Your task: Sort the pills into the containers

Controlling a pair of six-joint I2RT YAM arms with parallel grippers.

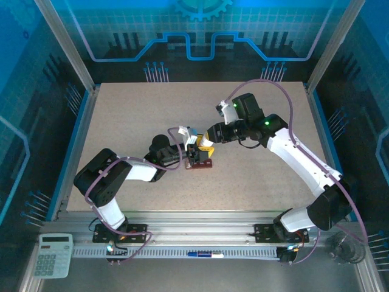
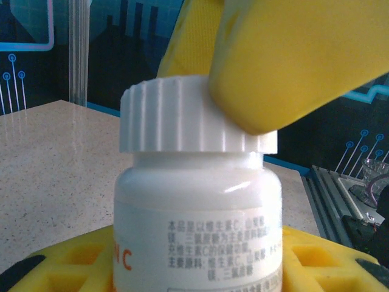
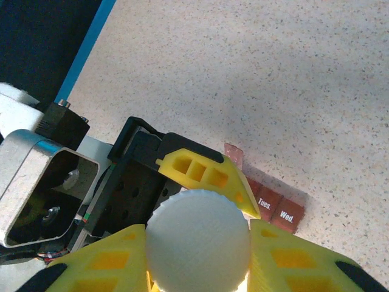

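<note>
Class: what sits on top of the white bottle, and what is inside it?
A ribbed white cap, clasped by the right tool. The white bottle is opaque; its contents are hidden.

The speckled beige desk (image 1: 121, 121) lies open across its far half and down its left and right margins. The middle is crowded. There the left gripper (image 1: 192, 152) and the right gripper (image 1: 206, 145) meet, jaws closed on one small white plastic bottle with a ribbed cap (image 2: 197, 213), the left on its body and the right on its cap. Both arms slant in from the near corners and bar a straight pass across the centre. The dark reddish-brown strip of lidded compartments (image 3: 275, 208) lies on the desk just near of the jaws. One end is hidden under a yellow finger (image 3: 206, 173) of the left gripper, while the lids marked Tues. and Wed. are uncovered.
</note>
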